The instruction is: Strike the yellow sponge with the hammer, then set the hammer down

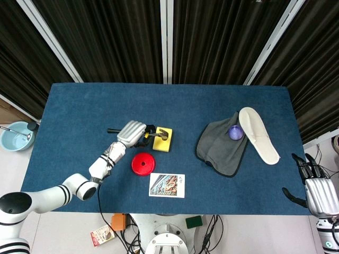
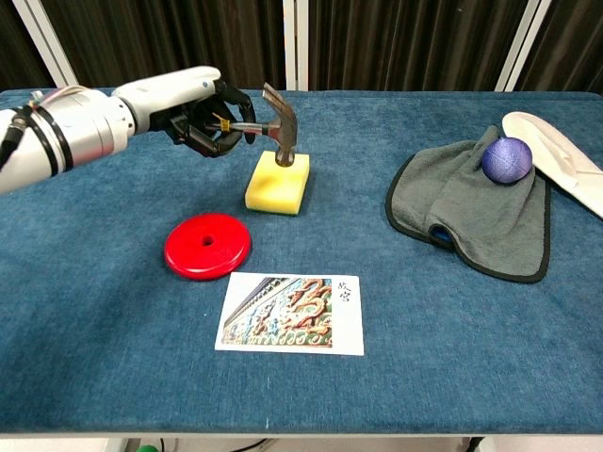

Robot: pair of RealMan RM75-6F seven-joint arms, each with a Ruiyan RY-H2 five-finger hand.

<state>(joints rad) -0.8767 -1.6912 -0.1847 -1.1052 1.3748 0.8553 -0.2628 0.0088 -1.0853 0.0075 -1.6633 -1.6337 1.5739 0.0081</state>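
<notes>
The yellow sponge (image 2: 277, 186) (image 1: 164, 142) lies on the blue table left of centre. My left hand (image 2: 203, 115) (image 1: 132, 133) grips the handle of a small hammer (image 2: 279, 130) (image 1: 157, 135). The hammer's metal head hovers just above the far end of the sponge. Its black handle end (image 1: 112, 130) sticks out behind the hand in the head view. My right hand (image 1: 316, 189) hangs off the table's right front corner, fingers spread, holding nothing; the chest view does not show it.
A red disc (image 2: 207, 245) and a picture card (image 2: 291, 313) lie in front of the sponge. To the right sit a grey cloth (image 2: 471, 207) with a purple ball (image 2: 507, 158) on it and a white insole (image 2: 556, 155). A blue bowl (image 1: 16, 135) stands off the table's left side.
</notes>
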